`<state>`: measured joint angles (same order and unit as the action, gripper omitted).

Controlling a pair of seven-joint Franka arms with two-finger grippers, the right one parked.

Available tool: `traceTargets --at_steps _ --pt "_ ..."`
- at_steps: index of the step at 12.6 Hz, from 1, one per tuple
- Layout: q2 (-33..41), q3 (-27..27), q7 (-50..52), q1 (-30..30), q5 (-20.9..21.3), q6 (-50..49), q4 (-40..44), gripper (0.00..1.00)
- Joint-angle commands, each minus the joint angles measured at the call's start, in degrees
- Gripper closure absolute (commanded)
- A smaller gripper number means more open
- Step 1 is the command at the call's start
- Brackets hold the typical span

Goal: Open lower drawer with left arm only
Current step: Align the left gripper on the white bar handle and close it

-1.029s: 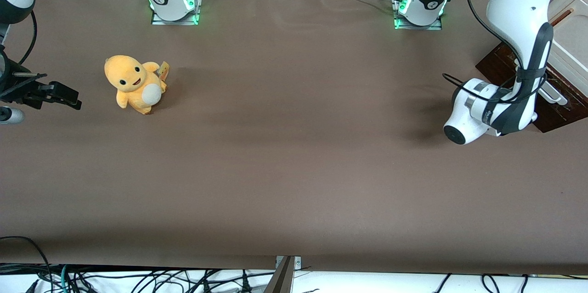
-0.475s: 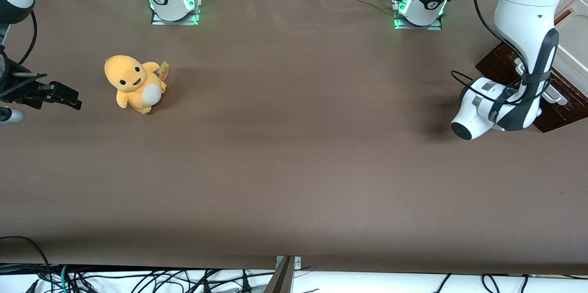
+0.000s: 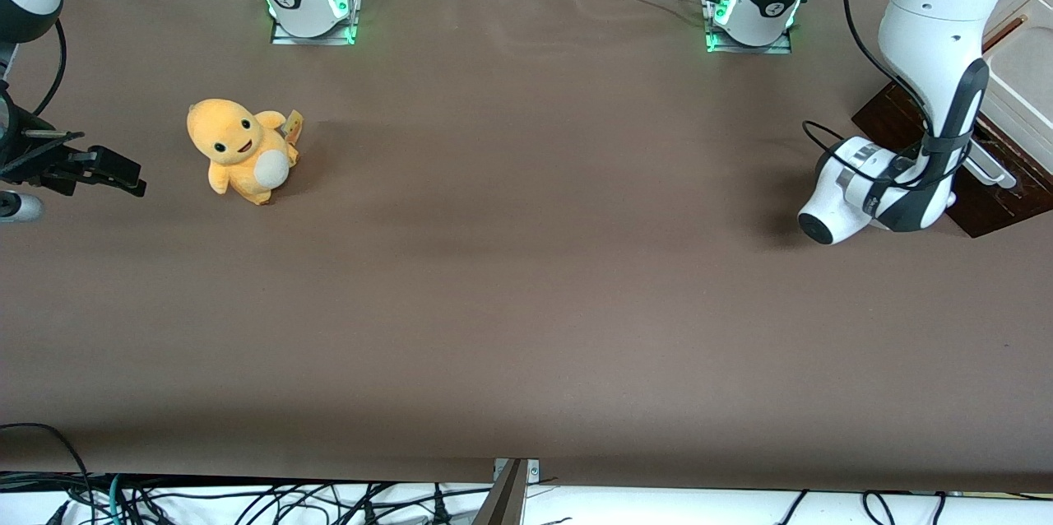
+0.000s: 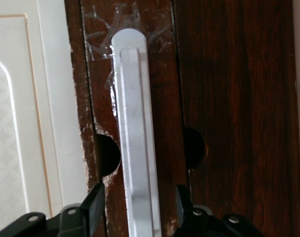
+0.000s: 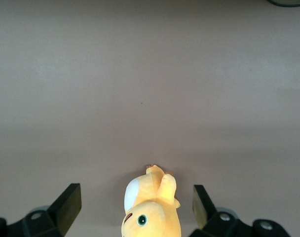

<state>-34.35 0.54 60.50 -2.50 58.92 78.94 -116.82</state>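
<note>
Table (image 3: 526, 303): brown mat, plush (image 3: 239, 150) sitting toward the parked arm's end.
Drawer (image 4: 229, 98): dark wood, at the working arm's end.
Handle (image 4: 135, 148): white bar, runs between the fingers (image 4: 94, 207).
Gripper (image 4: 137, 210): spread wide, straddling the handle, not squeezing.

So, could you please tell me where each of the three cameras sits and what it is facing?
Front view: high above the table edge, looking down at both arms' bases, the left arm and the plush toy.
Left wrist view: on the working arm, facing the lower drawer and its white handle; the tool straddles it, open.
Right wrist view: on the parked arm, facing the table.
Shared: the plush toy, in the front and right wrist views.
</note>
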Motion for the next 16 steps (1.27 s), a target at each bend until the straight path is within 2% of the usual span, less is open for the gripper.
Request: traceTargets --at_steps 1,4,9,14,16 --pt "0.33 0.34 0.23 -0.4 2.16 0.86 -0.87 0.62" --pt "0.51 0.34 -0.03 -1.01 2.08 0.95 -0.78 0.81" --pt "0.51 0.43 -0.21 -0.49 1.9 0.69 -0.25 0.83" --pt "0.68 0.43 -5.12 1.26 1.02 -0.45 2.64 0.84" --pt "0.51 0.43 -5.13 3.19 -0.81 -2.2 4.05 0.84"
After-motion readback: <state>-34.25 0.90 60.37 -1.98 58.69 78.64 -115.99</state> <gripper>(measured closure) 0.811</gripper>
